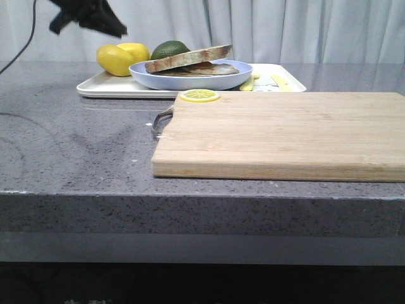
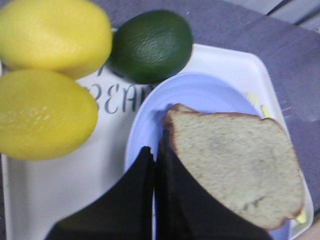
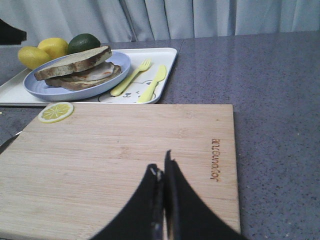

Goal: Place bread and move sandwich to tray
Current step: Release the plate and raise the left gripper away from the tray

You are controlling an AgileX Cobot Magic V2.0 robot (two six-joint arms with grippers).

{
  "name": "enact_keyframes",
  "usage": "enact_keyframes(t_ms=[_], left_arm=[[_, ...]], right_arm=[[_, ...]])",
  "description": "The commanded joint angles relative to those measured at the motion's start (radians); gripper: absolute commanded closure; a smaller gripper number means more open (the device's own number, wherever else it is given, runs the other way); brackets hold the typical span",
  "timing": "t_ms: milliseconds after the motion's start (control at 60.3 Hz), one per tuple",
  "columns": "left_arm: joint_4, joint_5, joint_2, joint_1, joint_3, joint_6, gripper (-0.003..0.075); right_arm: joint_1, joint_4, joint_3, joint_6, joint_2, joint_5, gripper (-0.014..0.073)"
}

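Note:
The bread [image 1: 188,58] lies as the top slice of the sandwich [image 3: 85,74], tilted over the filling, on the light blue plate [image 1: 190,81]. The plate stands on the white tray [image 1: 107,85] at the back of the counter. My left gripper [image 1: 117,28] hangs above the tray's left end, shut and empty. In the left wrist view its tips [image 2: 156,150] are over the plate's rim [image 2: 200,92], beside the bread [image 2: 235,165] and clear of it. My right gripper [image 3: 164,167] is shut and empty over the wooden cutting board [image 3: 115,150]; it does not show in the front view.
Two lemons [image 1: 117,58] and a green avocado [image 1: 169,49] sit on the tray's left end. A yellow fork [image 3: 131,77] and knife [image 3: 152,82] lie on its right part. A lemon slice [image 1: 200,95] rests on the cutting board's [image 1: 285,133] far left corner.

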Motion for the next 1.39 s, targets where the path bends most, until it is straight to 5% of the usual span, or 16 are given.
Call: enact_keyframes(t_ms=[0,315,547,895,1127,1376], left_arm=[[-0.067,-0.005,-0.135,0.001,-0.122,0.004,0.0741],[-0.051,-0.005,-0.251,-0.071,-0.122,-0.027,0.0741],[0.158,-0.005,-0.393,-0.158,-0.008,-0.027,0.0741],[0.426,-0.025,-0.773,-0.28,0.699,-0.027,0.0741],[0.633,-0.135,-1.047,-0.26,1.106,-0.053,0.0741],[0.645,-0.369,-1.369,-0.18,1.533,-0.057,0.0741]], right_arm=[[-0.003,0.011,-0.028,0.001,0.003,-0.072,0.0654],[-0.003,0.011,-0.028,0.001,0.003,-0.015,0.0654],[-0.003,0.011,-0.028,0.001,0.003,-0.011,0.0654],[-0.003,0.011,-0.028,0.001,0.003,-0.011,0.0654],[-0.003,0.011,-0.028,0.001,0.003,-0.011,0.0654],[-0.003,0.011,-0.028,0.001,0.003,-0.011,0.0654]])
